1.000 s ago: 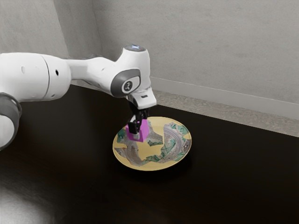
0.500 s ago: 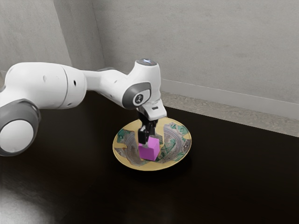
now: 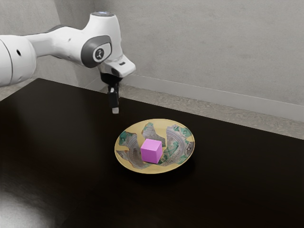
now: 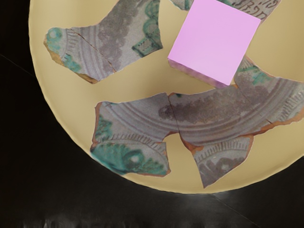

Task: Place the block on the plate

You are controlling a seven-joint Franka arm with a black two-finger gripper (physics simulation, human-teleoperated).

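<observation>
Black table (image 3: 237, 185); tool (image 3: 115, 110) lifted off block (image 3: 151, 151), block still on plate (image 3: 163, 123); can't tell whether tool spread.

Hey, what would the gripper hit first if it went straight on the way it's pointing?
Probably the table, just beside the plate. Depth is unclear, though, so the gripper might catch the plate's edge instead.

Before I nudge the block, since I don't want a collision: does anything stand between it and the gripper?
Nothing visible stands between the gripper and the magenta block, which already sits on the patterned plate. A low approach would probably need to clear the plate's rim.
</observation>
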